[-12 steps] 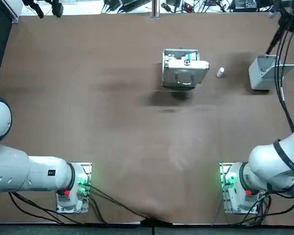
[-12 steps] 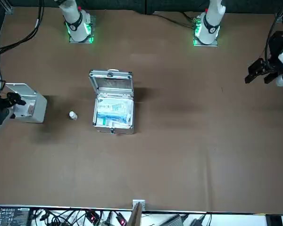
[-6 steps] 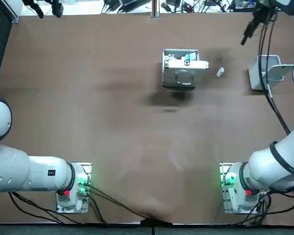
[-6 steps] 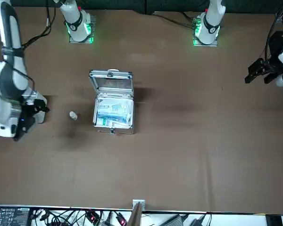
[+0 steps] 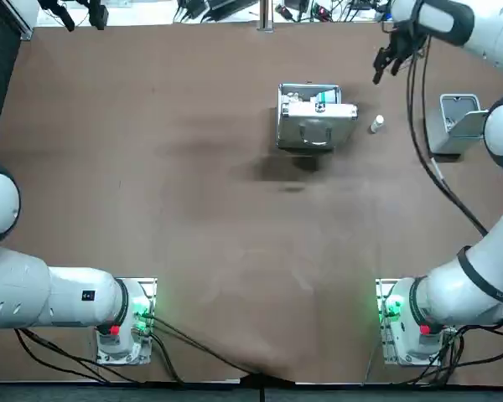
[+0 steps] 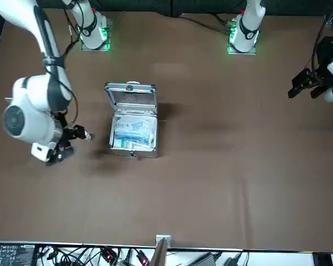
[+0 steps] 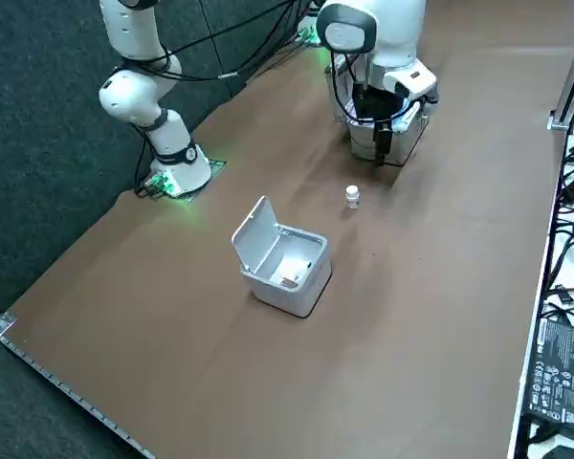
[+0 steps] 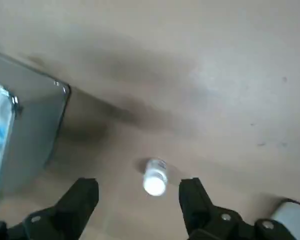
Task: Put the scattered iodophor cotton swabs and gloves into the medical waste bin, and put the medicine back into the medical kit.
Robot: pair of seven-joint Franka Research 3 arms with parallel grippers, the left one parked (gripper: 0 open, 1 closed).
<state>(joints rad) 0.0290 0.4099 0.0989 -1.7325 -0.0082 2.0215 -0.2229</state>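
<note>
Right gripper (image 8: 138,189) hovers over table, fingers spread wide, holding nothing. Open medical kit (image 5: 308,126) at left; small white medicine bottle (image 5: 376,124) just beside it, below gripper, untouched; waste bin (image 5: 453,134) further right, lid up.

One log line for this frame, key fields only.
phase: pre-grasp | right hand: open, above medicine bottle, not touching | medical kit: open | waste bin: lid up
</note>
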